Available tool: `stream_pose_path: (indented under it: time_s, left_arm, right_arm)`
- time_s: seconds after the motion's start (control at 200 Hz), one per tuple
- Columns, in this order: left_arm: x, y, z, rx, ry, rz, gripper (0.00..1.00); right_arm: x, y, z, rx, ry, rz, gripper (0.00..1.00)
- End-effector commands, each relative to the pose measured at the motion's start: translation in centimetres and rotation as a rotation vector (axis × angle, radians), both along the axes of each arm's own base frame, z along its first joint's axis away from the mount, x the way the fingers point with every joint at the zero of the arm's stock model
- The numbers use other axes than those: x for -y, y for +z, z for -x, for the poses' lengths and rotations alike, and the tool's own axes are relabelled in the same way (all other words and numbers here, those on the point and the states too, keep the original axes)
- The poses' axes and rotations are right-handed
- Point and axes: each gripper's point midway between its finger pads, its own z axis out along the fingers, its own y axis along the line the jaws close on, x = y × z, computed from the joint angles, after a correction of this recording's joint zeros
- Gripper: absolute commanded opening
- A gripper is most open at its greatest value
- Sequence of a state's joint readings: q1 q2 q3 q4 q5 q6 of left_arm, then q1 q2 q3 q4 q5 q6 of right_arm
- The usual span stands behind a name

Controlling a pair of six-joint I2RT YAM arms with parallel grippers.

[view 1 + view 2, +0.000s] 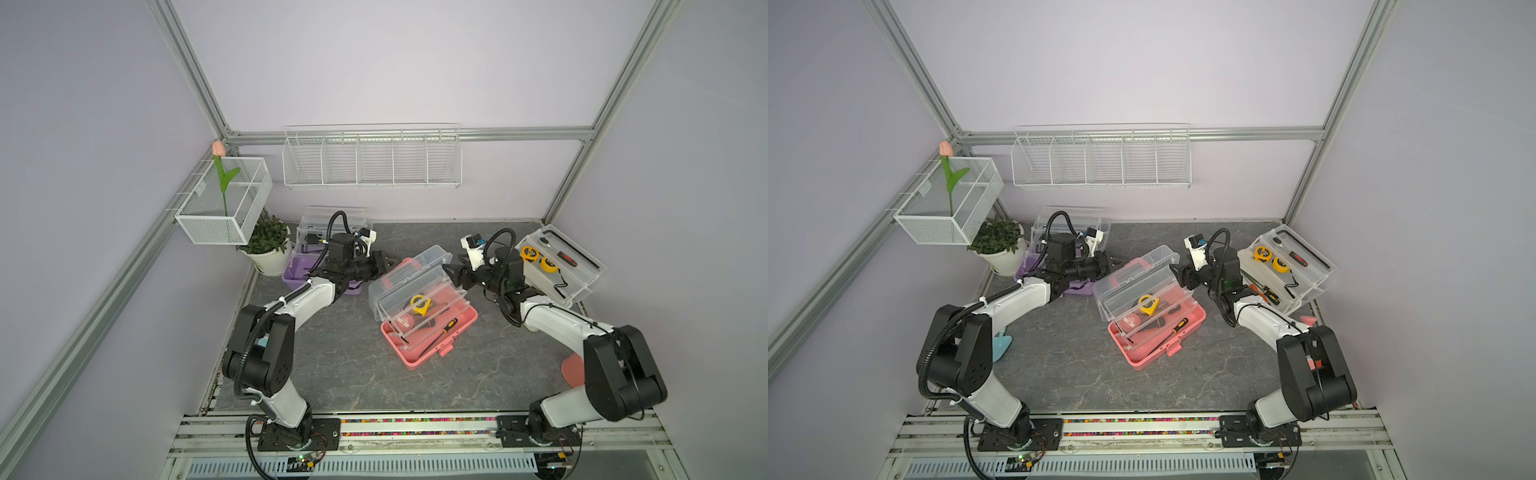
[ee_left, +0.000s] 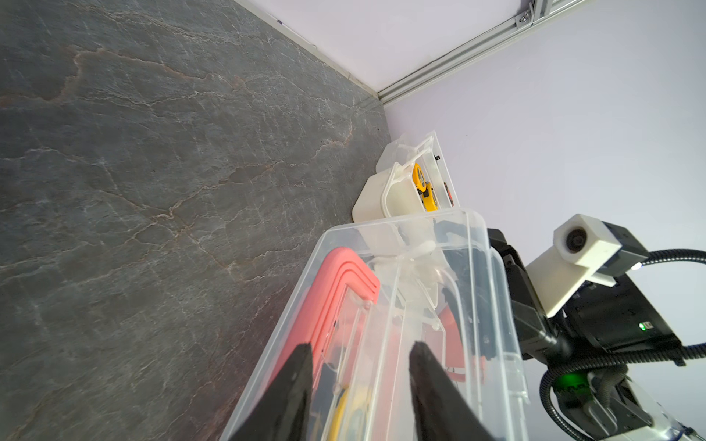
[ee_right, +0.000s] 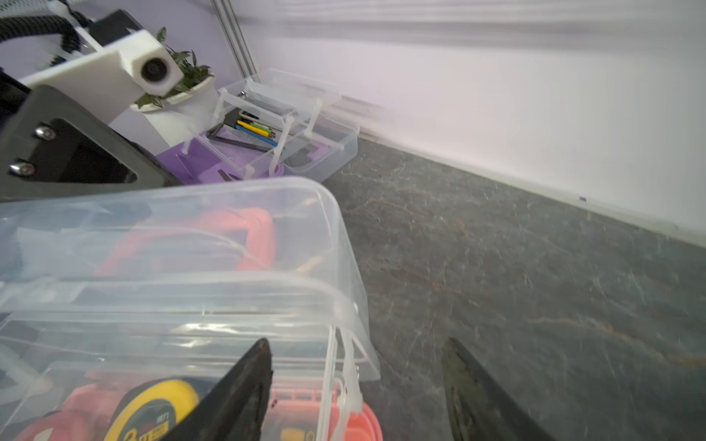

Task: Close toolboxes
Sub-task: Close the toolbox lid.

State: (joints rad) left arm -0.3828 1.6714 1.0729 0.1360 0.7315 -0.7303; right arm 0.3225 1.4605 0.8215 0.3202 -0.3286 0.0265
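Wrist views show left gripper (image 2: 359, 345) and right gripper (image 3: 357, 340) fingers spread beside the pink toolbox (image 1: 434, 338), so its raised lid (image 1: 411, 270) should be lowered evenly.

Pink toolbox (image 1: 417, 360), purple toolbox (image 1: 293, 277), veined grey tabletop (image 1: 353, 368)

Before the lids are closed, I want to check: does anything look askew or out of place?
Nothing looks spilled or broken. The pink toolbox and the white toolbox sit diagonally on the table, both open.
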Motion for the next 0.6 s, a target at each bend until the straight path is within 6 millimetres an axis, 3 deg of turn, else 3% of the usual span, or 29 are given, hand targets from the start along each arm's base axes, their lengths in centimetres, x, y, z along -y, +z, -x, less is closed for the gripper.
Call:
stream_pose_path:
  time_s: [0.0, 0.285, 0.595]
  left_arm:
    - [0.7, 0.9, 1.1, -0.002, -0.025, 0.015, 0.45]
    - [2.4, 1.4, 2.8, 0.007, -0.059, 0.007, 0.47]
    - [3.1, 1.0, 4.1, -0.003, -0.077, -0.029, 0.57]
  right_arm:
    - [1.9, -3.8, 3.0, -0.208, -0.074, 0.051, 0.72]
    - [4.1, -7.0, 7.7, -0.412, -0.16, 0.051, 0.73]
    - [5.2, -8.5, 10.0, -0.489, -0.246, -0.018, 0.73]
